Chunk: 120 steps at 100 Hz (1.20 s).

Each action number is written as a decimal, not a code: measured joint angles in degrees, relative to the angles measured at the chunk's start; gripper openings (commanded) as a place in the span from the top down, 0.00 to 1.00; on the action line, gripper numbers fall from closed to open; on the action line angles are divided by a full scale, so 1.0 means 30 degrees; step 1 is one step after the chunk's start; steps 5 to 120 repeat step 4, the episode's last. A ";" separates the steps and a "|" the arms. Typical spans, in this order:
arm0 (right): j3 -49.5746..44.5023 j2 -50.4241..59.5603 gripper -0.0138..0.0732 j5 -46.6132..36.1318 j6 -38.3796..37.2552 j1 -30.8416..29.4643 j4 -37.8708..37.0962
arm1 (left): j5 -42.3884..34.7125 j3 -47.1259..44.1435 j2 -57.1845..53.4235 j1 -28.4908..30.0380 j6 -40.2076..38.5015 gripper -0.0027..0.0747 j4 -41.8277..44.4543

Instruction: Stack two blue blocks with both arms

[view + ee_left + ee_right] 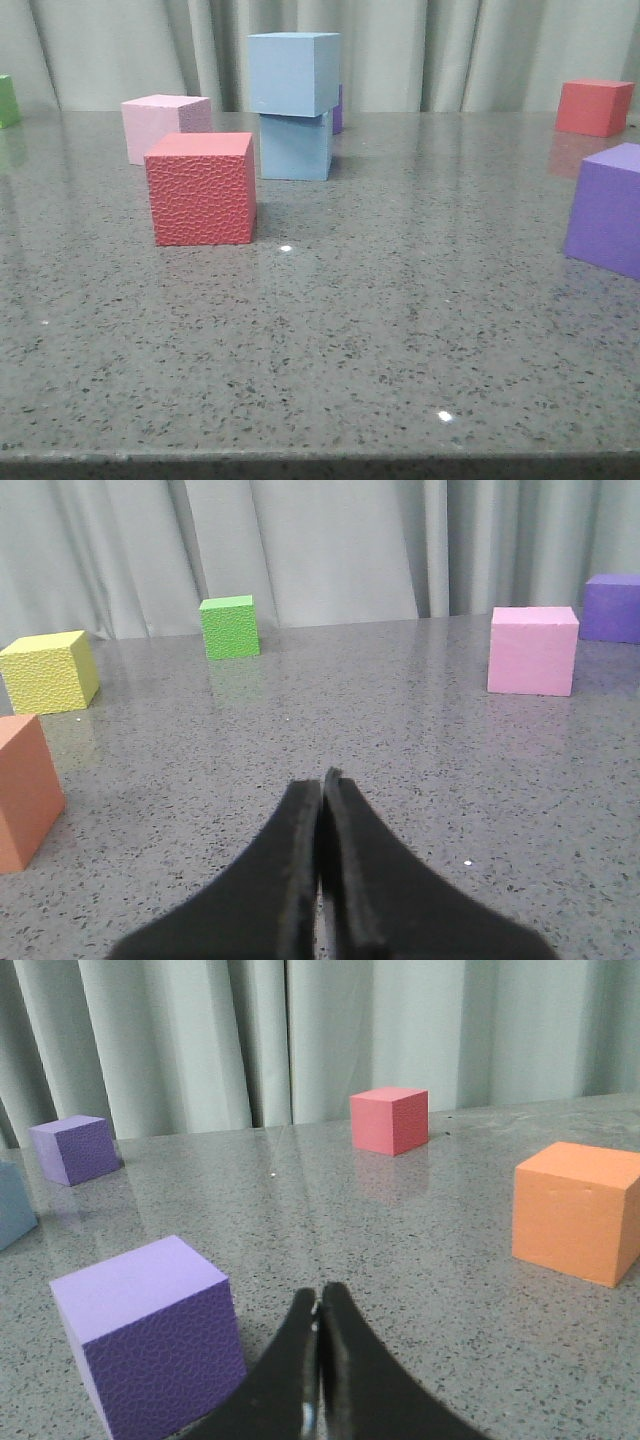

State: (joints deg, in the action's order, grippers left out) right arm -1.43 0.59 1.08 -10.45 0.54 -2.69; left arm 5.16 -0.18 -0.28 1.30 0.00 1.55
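In the front view two pale blue blocks stand stacked at the back middle of the table: the upper blue block (293,73) rests on the lower blue block (296,146), shifted a little to the left. No gripper shows in the front view. In the left wrist view my left gripper (323,780) is shut and empty, low over bare table. In the right wrist view my right gripper (320,1295) is shut and empty, beside a purple cube (150,1335). A sliver of a blue block (14,1215) shows at that view's edge.
Front view: a red textured cube (202,188), a pink cube (162,125), a green cube (8,100), a red cube (594,106), a purple cube (609,207). Left wrist view: yellow (48,672), green (230,627), pink (533,650), orange (25,790) cubes. Right wrist view: purple, red, orange cubes (577,1210).
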 measured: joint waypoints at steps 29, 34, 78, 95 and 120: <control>0.0000 0.0000 0.92 0.0000 0.0000 0.0000 0.0000 | 0.0000 0.0000 0.0000 0.0000 0.0000 0.99 0.0000; 0.0000 0.0000 0.92 0.0000 0.0000 0.0000 0.0000 | 0.0000 0.0000 0.0000 0.0000 0.0000 0.99 0.0000; 0.0000 0.0000 0.92 0.0000 0.0000 0.0000 0.0000 | 0.0000 0.0000 0.0000 0.0000 0.0000 0.99 0.0000; 0.0000 0.0000 0.92 0.0000 0.0000 0.0000 0.0000 | 0.0000 0.0000 0.0000 0.0000 0.0000 0.99 0.0000; 0.0000 0.0000 0.92 0.0000 0.0000 0.0000 0.0000 | 0.0000 0.0000 0.0000 0.0000 0.0000 0.99 0.0000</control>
